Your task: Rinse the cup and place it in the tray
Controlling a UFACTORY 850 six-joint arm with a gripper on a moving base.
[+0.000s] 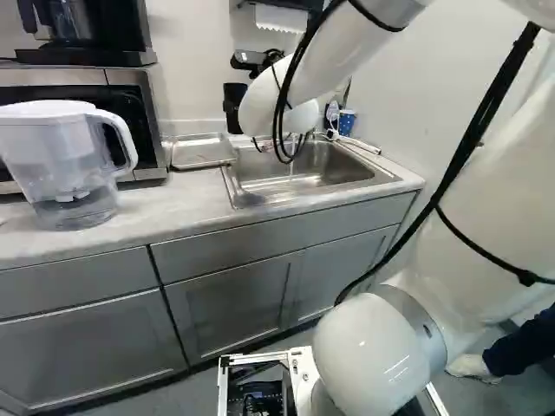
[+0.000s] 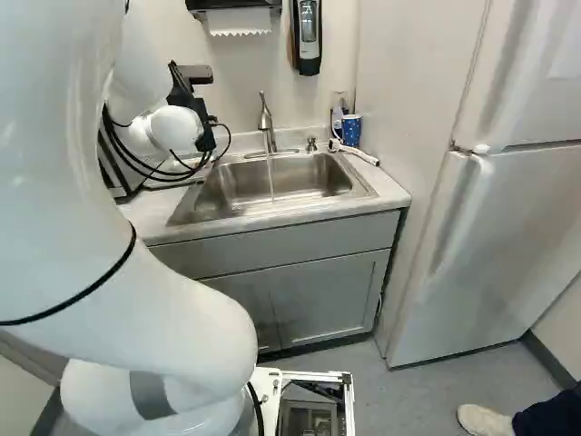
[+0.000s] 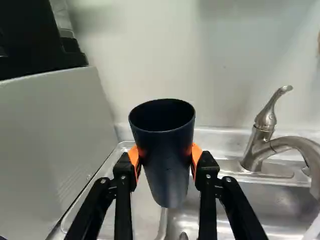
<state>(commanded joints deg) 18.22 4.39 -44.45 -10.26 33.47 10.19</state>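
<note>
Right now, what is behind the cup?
Past the cup, held in the gripper, the wrist view shows the wall beyond its rim, with the tray to one side and the sink to the other. Whatever its body covers cannot be seen.

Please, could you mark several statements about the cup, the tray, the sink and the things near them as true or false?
1. The gripper holds the dark cup between its two fingers. True.
2. The tray is beside the sink. True.
3. No water comes down into the sink. False: water runs from the faucet.
4. The dark cup already stands in the tray. False: the gripper has it.
5. The clear pitcher stands on the counter. True.
6. The patterned blue cup lies in the sink. False: the patterned blue cup stands beyond the sink, at its far corner.
</note>
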